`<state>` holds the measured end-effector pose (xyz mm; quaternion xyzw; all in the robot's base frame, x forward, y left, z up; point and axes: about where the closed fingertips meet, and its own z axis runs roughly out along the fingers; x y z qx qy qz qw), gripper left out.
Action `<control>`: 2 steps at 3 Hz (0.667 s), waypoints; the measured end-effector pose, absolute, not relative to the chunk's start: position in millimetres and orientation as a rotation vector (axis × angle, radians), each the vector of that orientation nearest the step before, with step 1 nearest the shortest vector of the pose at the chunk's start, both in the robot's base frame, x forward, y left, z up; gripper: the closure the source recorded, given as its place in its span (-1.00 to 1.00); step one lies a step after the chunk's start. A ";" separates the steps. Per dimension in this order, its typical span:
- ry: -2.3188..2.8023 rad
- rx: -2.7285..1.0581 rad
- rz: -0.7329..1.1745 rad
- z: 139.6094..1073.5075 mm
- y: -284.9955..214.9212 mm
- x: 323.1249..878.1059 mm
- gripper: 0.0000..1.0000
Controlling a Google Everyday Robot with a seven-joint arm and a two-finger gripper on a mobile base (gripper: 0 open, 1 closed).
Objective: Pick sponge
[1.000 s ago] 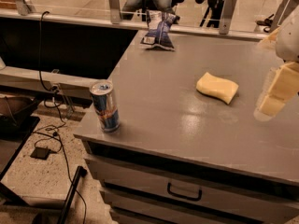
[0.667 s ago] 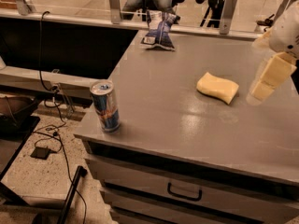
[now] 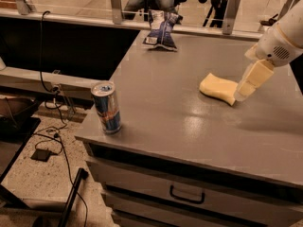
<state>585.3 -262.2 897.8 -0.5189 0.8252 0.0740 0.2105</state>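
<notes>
The sponge (image 3: 218,88) is a pale yellow foam block lying flat on the grey table (image 3: 180,122), right of centre. My gripper (image 3: 247,85) hangs from the white arm at the right edge of the view. Its cream fingers point down and left, and their tips sit just at the sponge's right end, low over the table. I cannot tell whether the tips touch the sponge.
A blue and silver drink can (image 3: 106,107) stands upright near the table's front left corner. A blue chip bag (image 3: 161,30) lies at the back edge. Drawers with a handle (image 3: 187,195) are below the tabletop. Cables lie on the floor at left.
My gripper has moved left and toward the sponge, from well to its right to right beside its right end. The sponge, can and bag have not moved.
</notes>
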 end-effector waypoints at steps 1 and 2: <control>2.315 -1.369 0.197 846.8 -268.4 603.3 -1.00; 2.315 -1.369 0.197 846.8 -268.4 603.3 -1.00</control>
